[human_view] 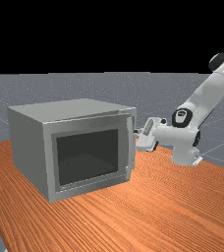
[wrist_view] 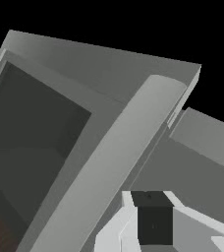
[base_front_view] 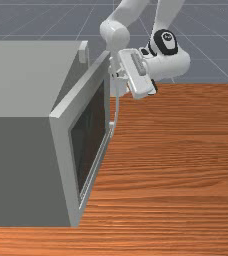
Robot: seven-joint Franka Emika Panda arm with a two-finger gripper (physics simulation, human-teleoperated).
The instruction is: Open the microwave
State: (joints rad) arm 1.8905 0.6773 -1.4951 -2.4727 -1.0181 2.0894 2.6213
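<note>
The microwave is on the tabletop, its door a bit open, and the gripper by the handle, jaws wide or narrow I can't tell, should next swing it wider.

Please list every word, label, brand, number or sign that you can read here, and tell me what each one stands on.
Readable text: none.
Small pale mark on the black cap of the arm: too small to read.
Microwave and its door: no lettering or numbers that I can make out.
</note>
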